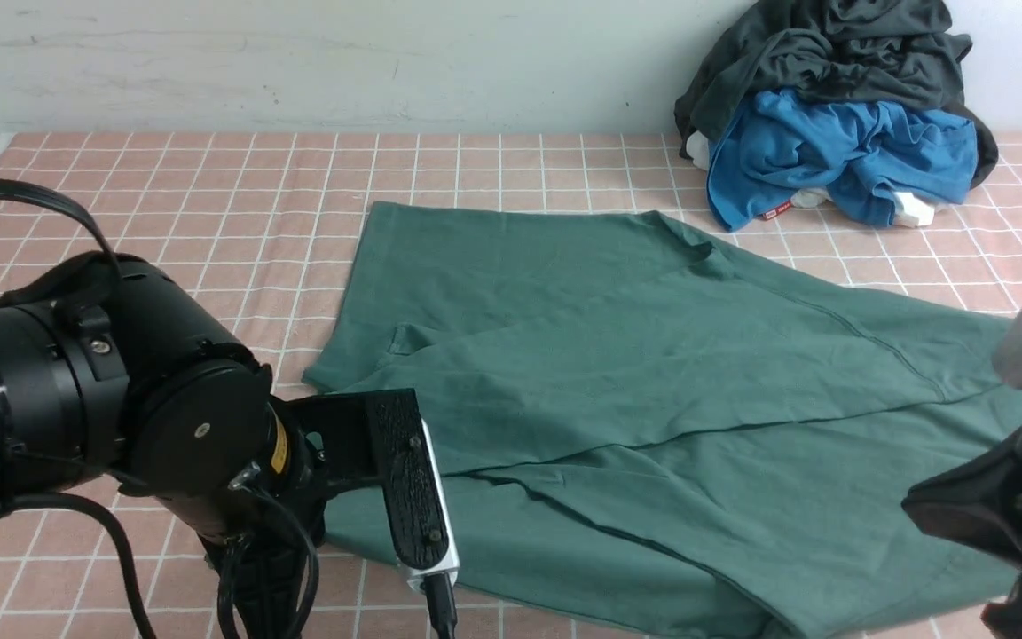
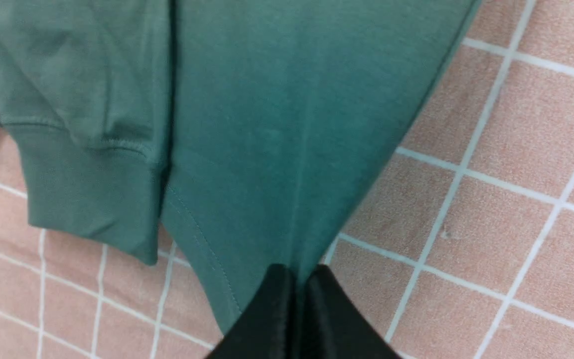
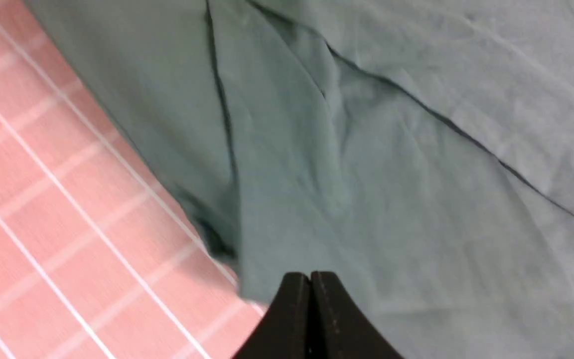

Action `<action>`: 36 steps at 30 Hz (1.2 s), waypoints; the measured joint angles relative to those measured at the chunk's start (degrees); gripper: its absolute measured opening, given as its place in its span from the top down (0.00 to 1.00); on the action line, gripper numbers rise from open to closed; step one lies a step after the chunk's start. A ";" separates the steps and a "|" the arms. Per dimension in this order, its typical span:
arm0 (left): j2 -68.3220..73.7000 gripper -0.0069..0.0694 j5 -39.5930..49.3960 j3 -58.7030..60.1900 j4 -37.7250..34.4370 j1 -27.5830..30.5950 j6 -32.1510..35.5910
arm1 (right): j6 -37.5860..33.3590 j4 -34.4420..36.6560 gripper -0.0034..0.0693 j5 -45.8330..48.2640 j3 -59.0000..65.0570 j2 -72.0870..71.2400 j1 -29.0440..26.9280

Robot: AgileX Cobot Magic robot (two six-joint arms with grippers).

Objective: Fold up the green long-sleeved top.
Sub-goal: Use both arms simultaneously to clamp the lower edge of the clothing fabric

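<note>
Spreading over most of the desk (image 1: 209,177), which wears a pink cloth ruled in white squares, the green long-sleeved top (image 1: 617,355) lies flat from the middle out to the right edge. Both of its sleeves are laid across the body. In the far right corner, against the wall, sits a heap of other clothes: a dark charcoal garment (image 1: 830,44) on a bright blue garment (image 1: 830,151), well apart from the work.

To my eye the top is soft, limp cotton. It looks light enough for one pinch to lift, but it is sure to sag between two holds. It wants taking by the hem or corners, both sides at once, and carrying over evenly.

That is about where the arms are. The left arm (image 1: 76,390) hangs low at the near left. The left gripper (image 2: 294,279) has its jaws clamped on the top's edge, the fabric drawn to a peak between them, just beside a ribbed sleeve cuff (image 2: 87,199). The right gripper (image 3: 311,284) has its jaws pressed together in the air, well above the top.

From the front, both pairs of jaws show in part: the left below its own wrist, and the right at the right edge of the frame. The right wrist view is blurred. The neck, logo and label I cannot find.
</note>
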 joint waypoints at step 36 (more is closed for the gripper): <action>-0.60 0.91 1.50 0.00 0.01 0.00 -7.14 | 16.13 -36.48 0.97 -13.91 6.26 25.92 0.00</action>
